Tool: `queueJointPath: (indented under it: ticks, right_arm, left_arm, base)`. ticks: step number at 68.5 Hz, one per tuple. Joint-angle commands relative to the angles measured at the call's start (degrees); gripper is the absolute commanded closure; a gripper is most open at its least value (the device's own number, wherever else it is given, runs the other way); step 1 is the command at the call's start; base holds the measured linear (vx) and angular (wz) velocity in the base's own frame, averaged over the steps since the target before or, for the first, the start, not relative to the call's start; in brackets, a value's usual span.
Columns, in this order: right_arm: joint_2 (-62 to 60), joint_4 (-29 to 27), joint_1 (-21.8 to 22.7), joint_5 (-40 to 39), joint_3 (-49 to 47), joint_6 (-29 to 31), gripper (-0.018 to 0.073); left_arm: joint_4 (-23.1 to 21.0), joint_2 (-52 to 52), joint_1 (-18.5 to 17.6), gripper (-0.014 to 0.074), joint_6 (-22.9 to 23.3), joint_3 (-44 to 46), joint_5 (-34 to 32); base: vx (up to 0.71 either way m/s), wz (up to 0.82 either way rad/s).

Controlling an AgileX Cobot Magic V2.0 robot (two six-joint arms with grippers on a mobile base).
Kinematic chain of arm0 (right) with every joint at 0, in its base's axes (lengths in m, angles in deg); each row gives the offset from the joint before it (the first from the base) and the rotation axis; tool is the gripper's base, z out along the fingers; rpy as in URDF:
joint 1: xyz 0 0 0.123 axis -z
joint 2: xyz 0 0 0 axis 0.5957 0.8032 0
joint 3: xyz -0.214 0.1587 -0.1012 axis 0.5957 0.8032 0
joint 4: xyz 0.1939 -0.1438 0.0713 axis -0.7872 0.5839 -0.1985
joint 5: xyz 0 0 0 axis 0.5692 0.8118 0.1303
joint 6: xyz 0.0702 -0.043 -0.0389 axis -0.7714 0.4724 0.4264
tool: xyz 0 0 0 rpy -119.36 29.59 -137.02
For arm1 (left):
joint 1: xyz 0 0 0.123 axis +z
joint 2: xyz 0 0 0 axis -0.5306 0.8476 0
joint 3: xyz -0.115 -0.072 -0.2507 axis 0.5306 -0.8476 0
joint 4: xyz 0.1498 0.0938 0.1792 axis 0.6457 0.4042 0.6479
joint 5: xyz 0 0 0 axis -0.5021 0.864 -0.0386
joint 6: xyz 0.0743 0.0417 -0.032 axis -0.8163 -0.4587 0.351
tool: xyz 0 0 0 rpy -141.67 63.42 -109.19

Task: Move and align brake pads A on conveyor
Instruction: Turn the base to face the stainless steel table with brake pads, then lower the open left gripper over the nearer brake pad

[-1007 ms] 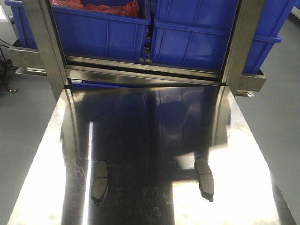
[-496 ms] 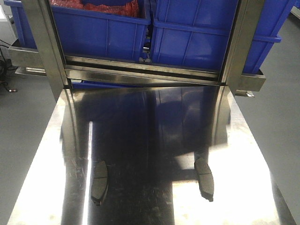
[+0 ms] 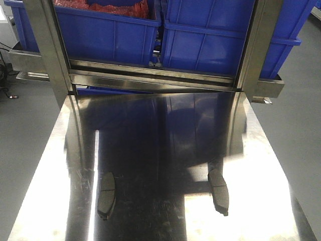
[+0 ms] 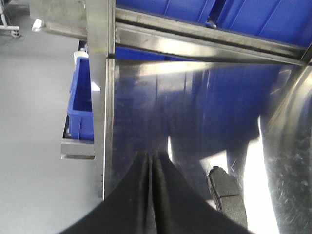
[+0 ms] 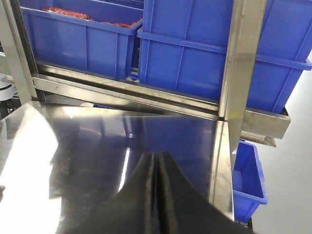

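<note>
The left gripper point(image 4: 150, 158) points forward and a little downward over the near end of the shiny steel table point(image 3: 266, 201). Its two black fingers point(image 4: 129, 200) are pressed together along a thin seam, with nothing held between them. Just to their right in the wrist view, the left brake pad point(image 4: 226, 195) lies flat on the steel, lengthwise away from the robot. The fingers are well above it, not touching it.

The right gripper point(image 5: 157, 157) has the same forward, slightly lowered pose over the table's right side. Its fingers point(image 5: 178, 195) are likewise closed tight on nothing.

In the front view the right brake pad point(image 3: 219, 192) lies flat on the table, well apart from the left one. The two are roughly level and parallel, and each shows a thin groove across its middle.

Farther off, two steel posts point(image 3: 50, 50) rise at the table's far corners, joined by a steel rail point(image 3: 150, 75). Behind the rail stand large blue bins point(image 3: 210, 45). The left one holds red material point(image 3: 115, 7). A smaller blue bin point(image 5: 248, 180) sits low beside the table's right edge.
</note>
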State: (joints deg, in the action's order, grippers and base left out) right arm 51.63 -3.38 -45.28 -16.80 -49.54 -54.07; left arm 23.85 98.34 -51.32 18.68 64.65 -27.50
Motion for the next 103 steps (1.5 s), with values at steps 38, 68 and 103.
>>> queueJointPath:
  ticks: [38,68,103]
  right_arm:
    - [0.55,-0.06,0.19,-4.34,-1.58,0.37,0.0569]
    - [0.55,-0.06,0.19,-4.34,-1.58,0.37,0.0569]
    - [0.55,-0.06,0.19,-4.34,-1.58,0.37,0.0569]
  left_arm:
    - [0.57,0.11,-0.07,-0.0091,0.1,1.49,-8.43]
    - [-25.89,19.69,-4.48,-0.0071,-24.9,13.5,-8.46]
    - [-26.37,53.11,-8.83,-0.0058,-14.9,23.14,-6.45]
  base:
    - [0.0,0.0]
    - [0.0,0.0]
    - [0.0,0.0]
